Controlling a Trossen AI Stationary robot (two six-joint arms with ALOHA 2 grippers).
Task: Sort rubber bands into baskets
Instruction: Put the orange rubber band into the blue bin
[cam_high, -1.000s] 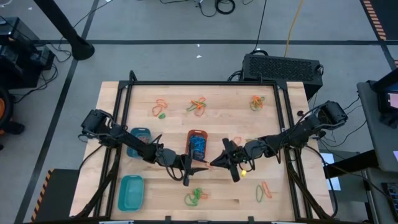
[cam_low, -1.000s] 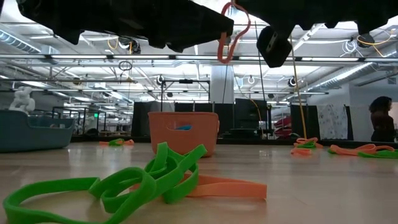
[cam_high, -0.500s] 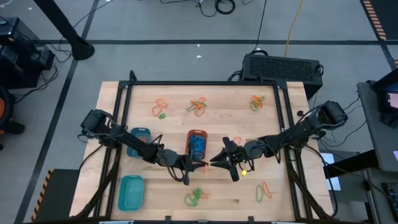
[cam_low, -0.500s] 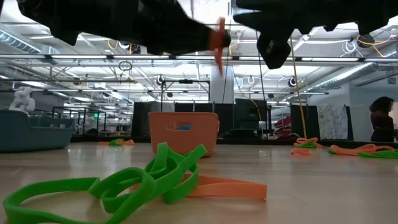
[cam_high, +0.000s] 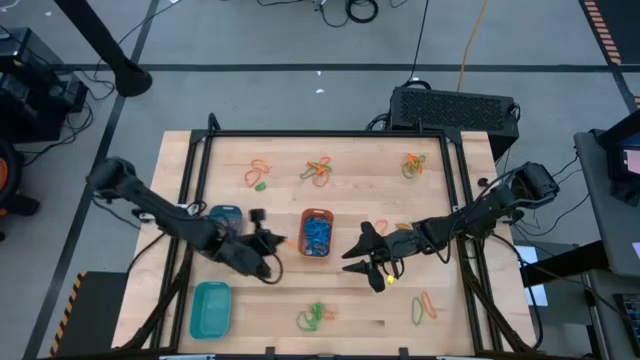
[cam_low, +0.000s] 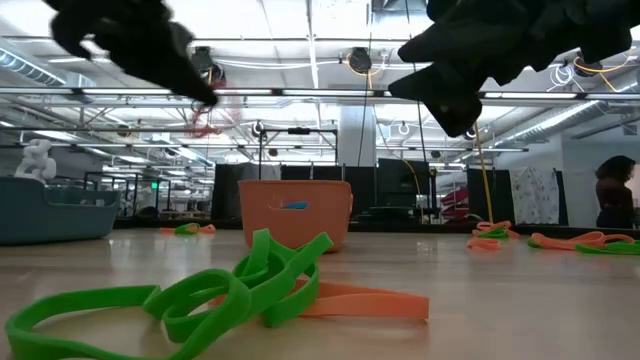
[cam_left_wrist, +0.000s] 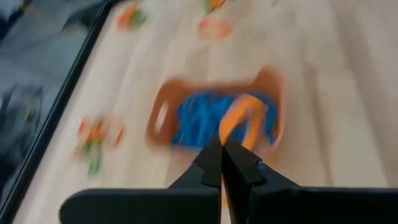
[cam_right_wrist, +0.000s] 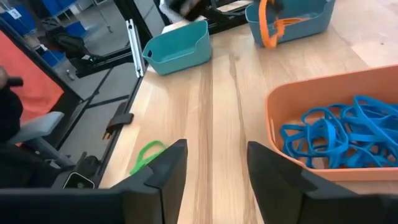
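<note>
- The orange rubber band (cam_left_wrist: 239, 118) is now hanging from the tips of your left pincer (cam_left_wrist: 221, 149), which is clenching it tightly. A second ago that pincer was standing open while the right one was holding the band up between them.
- Your right pincer (cam_right_wrist: 216, 149) is standing released with nothing between its fingers. It has just let go, so the handover is done and the band's weight is resting on the left side alone.
- The left pincer is pulling away from the right one, carrying the loop off above the table. The two pincers are now well apart where they were meeting tip to tip.
- Just ahead of the left pincer and below it, the orange basket (cam_left_wrist: 163, 112) is sitting with blue bands (cam_right_wrist: 329, 134) piled inside.
- Beyond the dangling band, seen from the right pincer, the small blue-teal basket (cam_right_wrist: 298, 22) is waiting, with the teal basket (cam_right_wrist: 177, 50) off beside it.
- You are probably heading for the blue-teal basket, though I cannot tell yet which basket the band is hanging over.
- Loose heaps are lying near both pincers, the green and orange tangle (cam_low: 240, 290) among them, so plenty of sorting is remaining.
</note>
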